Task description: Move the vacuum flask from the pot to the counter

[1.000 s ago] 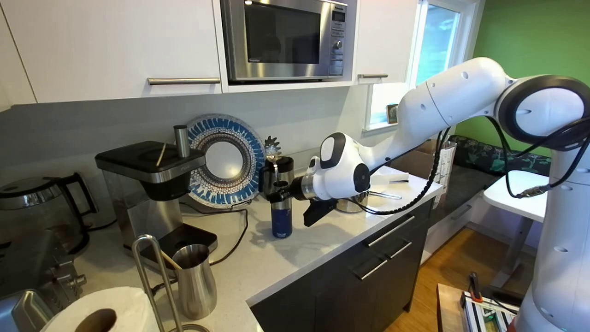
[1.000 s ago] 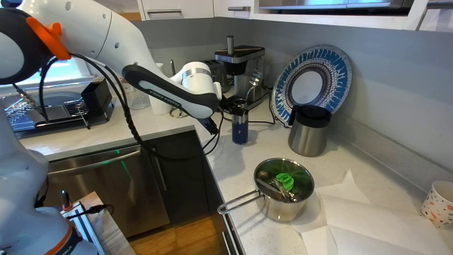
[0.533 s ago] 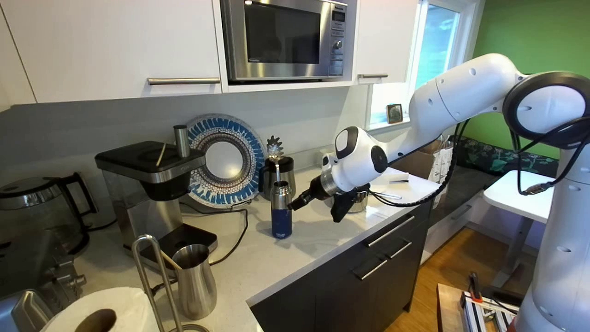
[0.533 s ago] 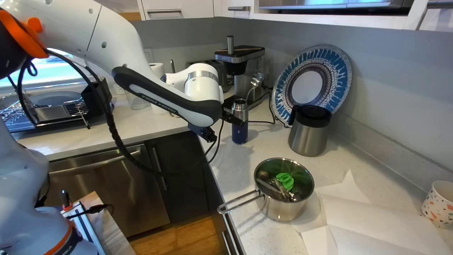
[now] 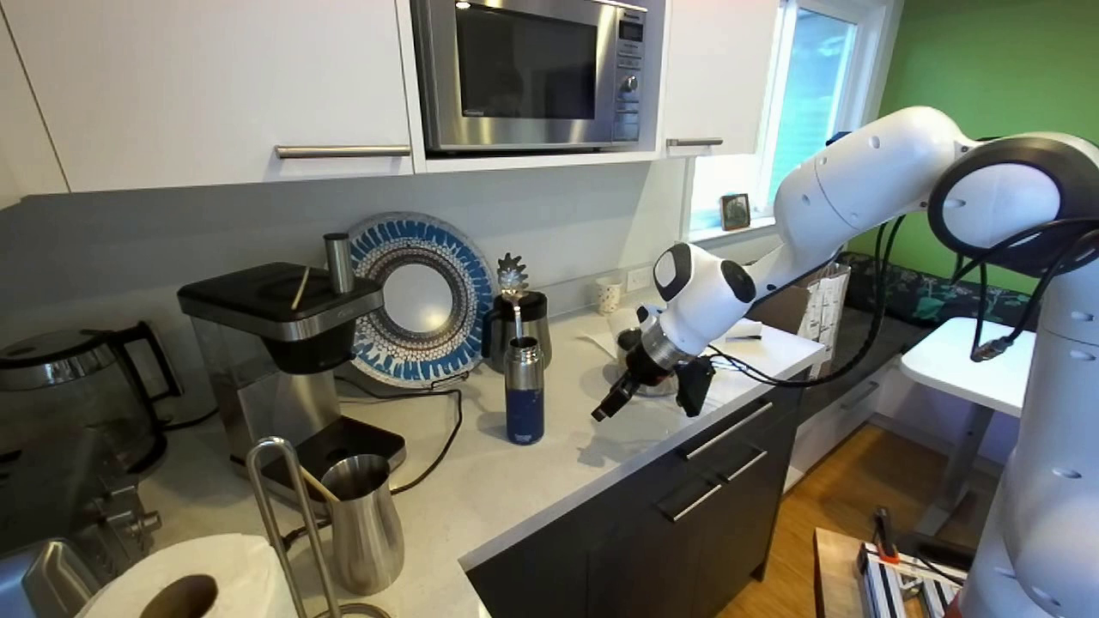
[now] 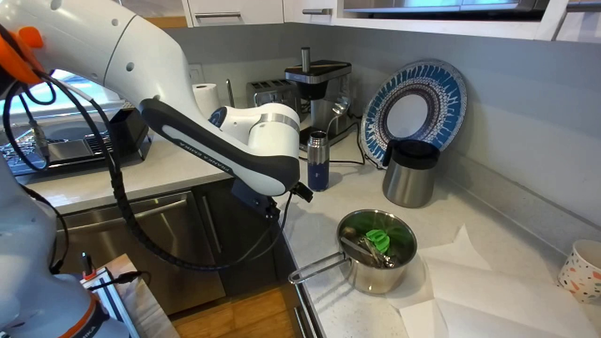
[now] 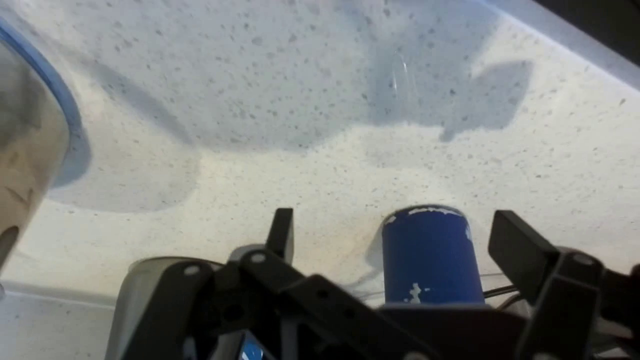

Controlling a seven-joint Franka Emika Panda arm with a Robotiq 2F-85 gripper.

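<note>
The vacuum flask (image 5: 525,403) stands upright on the pale counter (image 5: 481,489), its lower part dark blue and its neck bare steel and open. A steel utensil (image 5: 513,276) sticks up out of its mouth. The flask also shows in an exterior view (image 6: 318,164). The pot (image 6: 375,277) stands apart from it, holding a green thing and metal utensils. My gripper (image 5: 599,413) hangs over the counter between flask and pot, touching neither. In the wrist view my gripper (image 7: 395,230) is open and empty; the flask (image 7: 430,255) shows beyond and between the fingers, its upper part hidden.
A steel jug (image 6: 408,183) with a black lid and a patterned round plate (image 6: 443,103) stand behind. A coffee machine (image 5: 283,343) is beyond the flask. White paper (image 6: 507,300) and a speckled cup (image 6: 582,270) lie past the pot. The pot's handle (image 6: 317,268) points over the counter edge.
My gripper was around the flask's upper part one second ago. It has let go and drawn back from the flask toward the pot side, also lower. The flask has stayed standing in place.
</note>
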